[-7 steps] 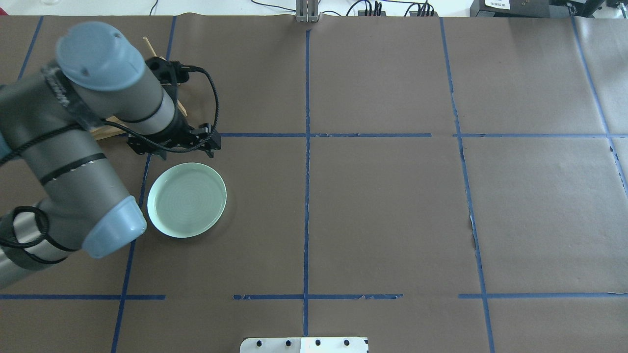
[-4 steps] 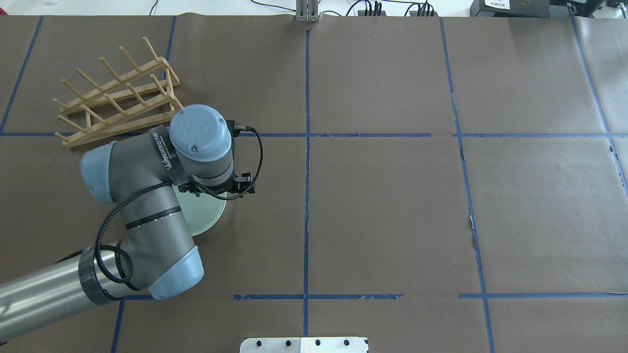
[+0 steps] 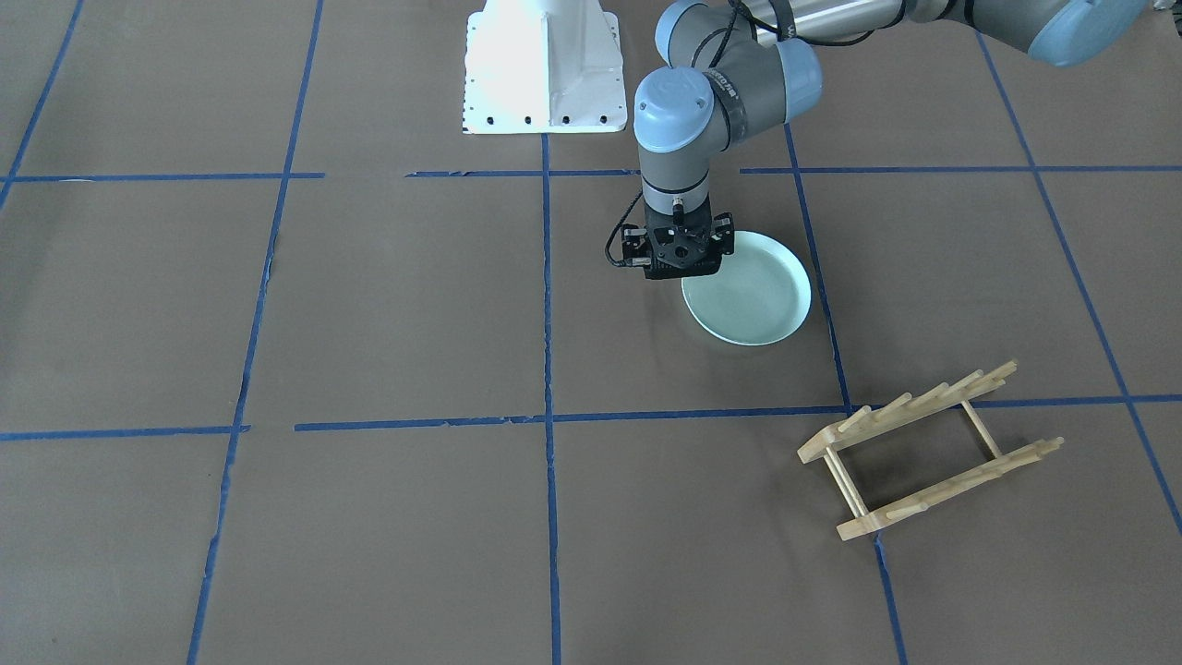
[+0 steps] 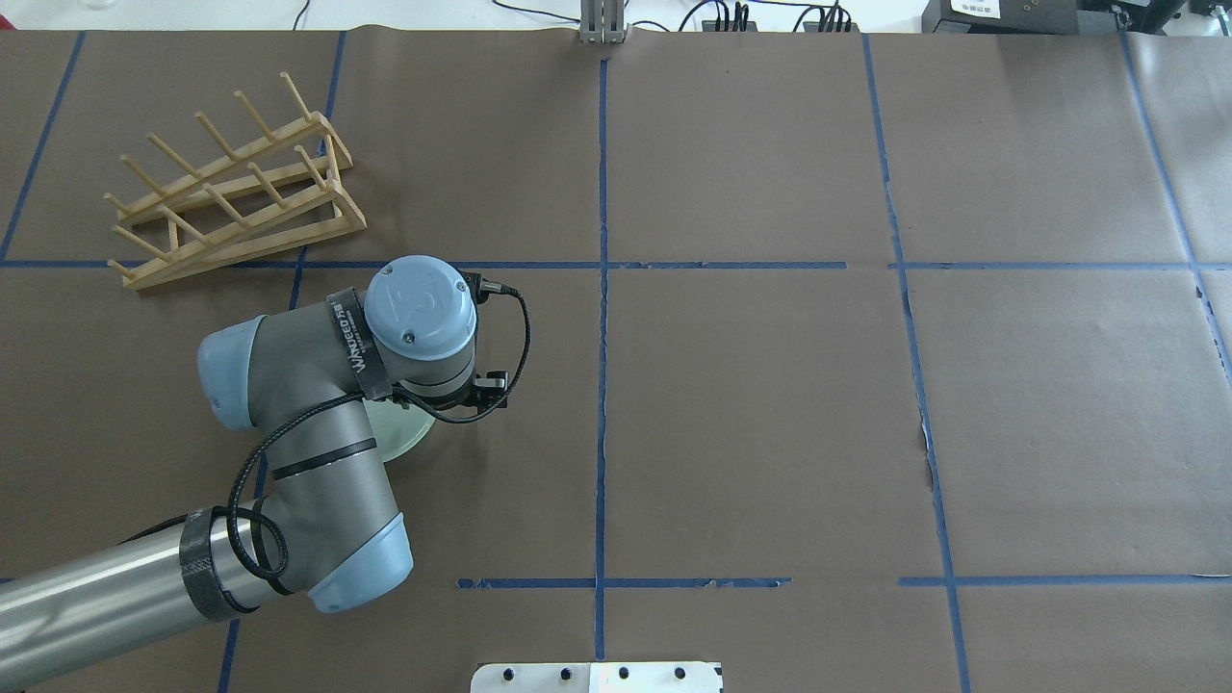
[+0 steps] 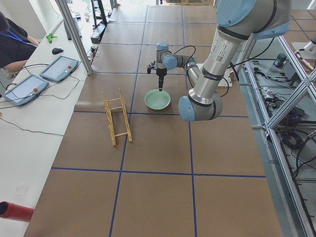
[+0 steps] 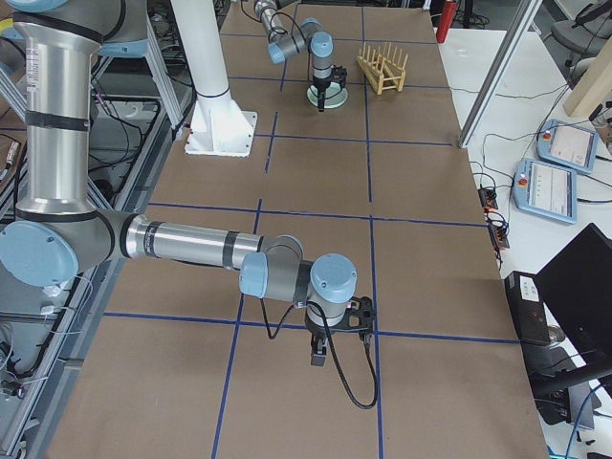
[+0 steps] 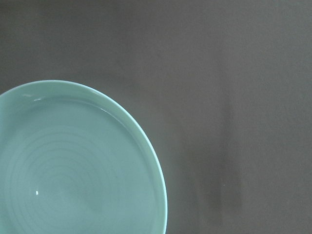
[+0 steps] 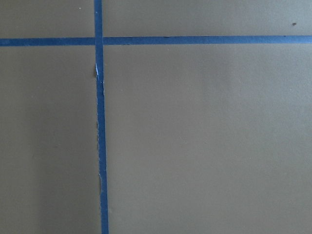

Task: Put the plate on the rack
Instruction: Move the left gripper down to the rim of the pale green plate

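Note:
The mint-green plate [image 3: 753,296] lies flat on the brown paper; in the overhead view the left arm hides all but a sliver of it [image 4: 402,430]. My left gripper [image 3: 681,273] points straight down over the plate's rim on the table-centre side. I cannot tell if it is open or shut. The left wrist view shows the plate [image 7: 73,165] with no fingers in it. The light-wood rack [image 4: 231,188] stands apart, at the far left. My right gripper [image 6: 318,356] shows only in the exterior right view; I cannot tell its state.
The robot's white base plate [image 3: 543,65] is at the table's near middle edge. Blue tape lines [image 4: 603,289] divide the brown paper. Two tablets [image 5: 59,67] and a seated person are beyond the far edge.
The left arm has swung from over the rack down to the plate, uncovering the rack and covering most of the plate. The plate and rack have not moved.

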### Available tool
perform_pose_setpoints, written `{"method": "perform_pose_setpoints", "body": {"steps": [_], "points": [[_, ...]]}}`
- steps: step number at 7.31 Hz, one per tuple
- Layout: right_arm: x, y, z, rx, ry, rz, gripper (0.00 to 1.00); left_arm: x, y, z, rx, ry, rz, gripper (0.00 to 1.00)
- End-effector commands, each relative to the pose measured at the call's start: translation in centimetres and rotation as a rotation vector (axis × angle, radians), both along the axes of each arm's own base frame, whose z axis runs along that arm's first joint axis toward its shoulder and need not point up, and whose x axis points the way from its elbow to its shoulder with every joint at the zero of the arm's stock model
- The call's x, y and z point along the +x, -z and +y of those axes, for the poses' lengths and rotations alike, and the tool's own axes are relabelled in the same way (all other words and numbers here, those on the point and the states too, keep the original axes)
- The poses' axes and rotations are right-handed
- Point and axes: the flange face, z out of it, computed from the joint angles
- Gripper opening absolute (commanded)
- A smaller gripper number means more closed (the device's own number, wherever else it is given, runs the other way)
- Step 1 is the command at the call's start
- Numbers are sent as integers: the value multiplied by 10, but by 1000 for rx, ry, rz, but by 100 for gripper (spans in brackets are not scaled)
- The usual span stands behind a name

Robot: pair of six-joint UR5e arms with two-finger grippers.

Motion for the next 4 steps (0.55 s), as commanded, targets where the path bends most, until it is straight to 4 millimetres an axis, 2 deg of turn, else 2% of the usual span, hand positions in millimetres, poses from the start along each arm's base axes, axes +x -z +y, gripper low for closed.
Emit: {"method": "perform_pose_setpoints", "body": {"steps": [1,3,4], "points": [[0,0,0,-1,1,0,100,-5,-9,-5,13,7,19,77],[0,0,0,-1,0,0,100,-8,-14,-6,18,10,27,64],[0,0,0,0,1,0,100,-7,-14,-6,16,10,26,60]]}}
